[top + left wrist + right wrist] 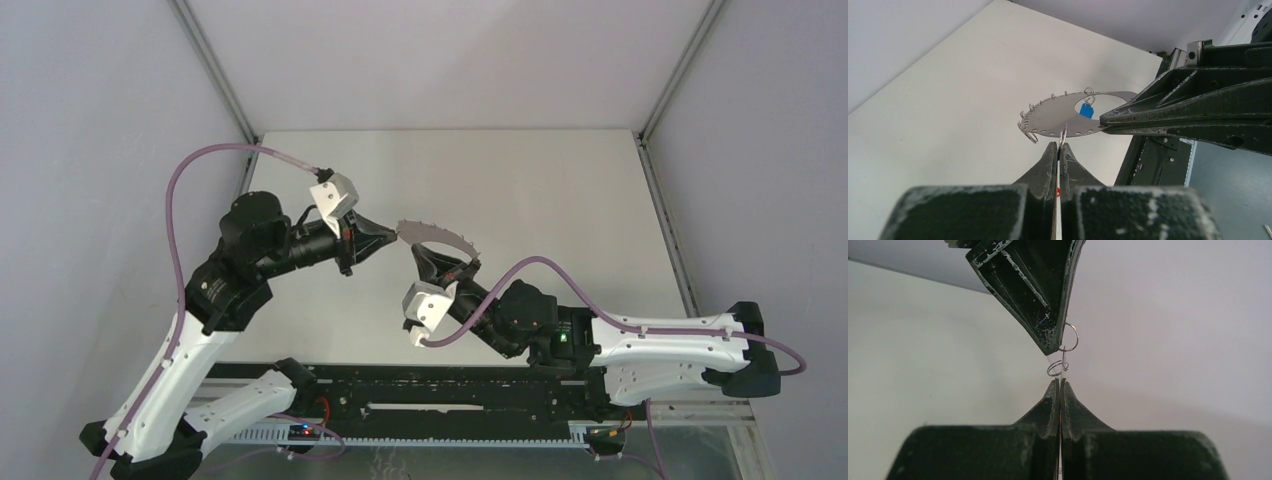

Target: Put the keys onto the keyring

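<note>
Keyring (438,237) held above white table (520,170) — grey walls (100,100) around.

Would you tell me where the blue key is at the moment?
In the left wrist view, the blue key hangs from a small wire loop in the central opening of the keyring, just left of the tip of the right claw.

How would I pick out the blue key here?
Above the white table, the right claw pinches a flat grey keyring by its edge. In the ring's round hole hangs the blue key: the only blue piece among bare wire loops.
</note>
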